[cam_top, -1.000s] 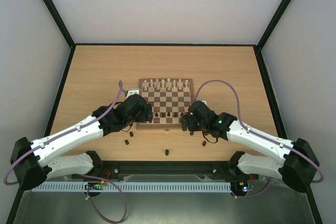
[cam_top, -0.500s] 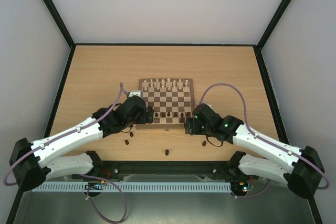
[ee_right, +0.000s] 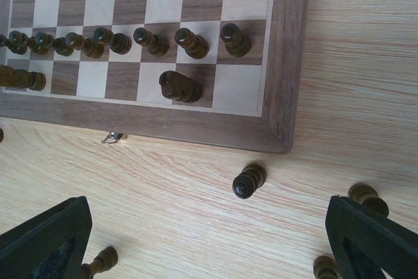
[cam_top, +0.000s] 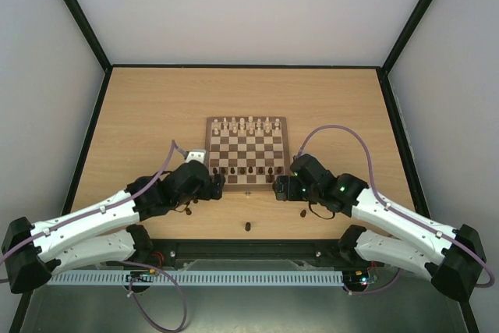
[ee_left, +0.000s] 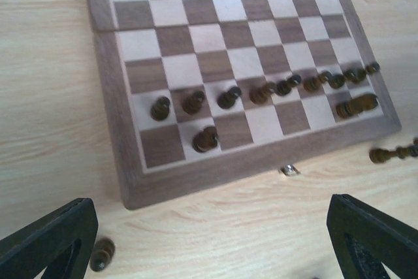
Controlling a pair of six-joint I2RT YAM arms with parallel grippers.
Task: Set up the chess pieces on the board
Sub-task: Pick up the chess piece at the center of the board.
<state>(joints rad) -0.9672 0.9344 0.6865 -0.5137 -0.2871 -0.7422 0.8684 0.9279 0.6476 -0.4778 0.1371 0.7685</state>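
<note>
Black fingers (ee_left: 52, 243) of left gripper (ee_left: 208, 243) and right gripper (ee_right: 208, 243) spread wide, empty, touching nothing; board (ee_left: 196, 178) and dark chess pieces (ee_left: 205, 139) just beyond their tips.

Overhead, both close wrist views share board (cam_top: 246, 150).

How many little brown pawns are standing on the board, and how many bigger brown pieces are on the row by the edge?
Brown pawns, in one row across the board: 8
Bigger brown pieces, on the edge row nearest the robot: 2
Total brown pieces on the board: 10
</note>
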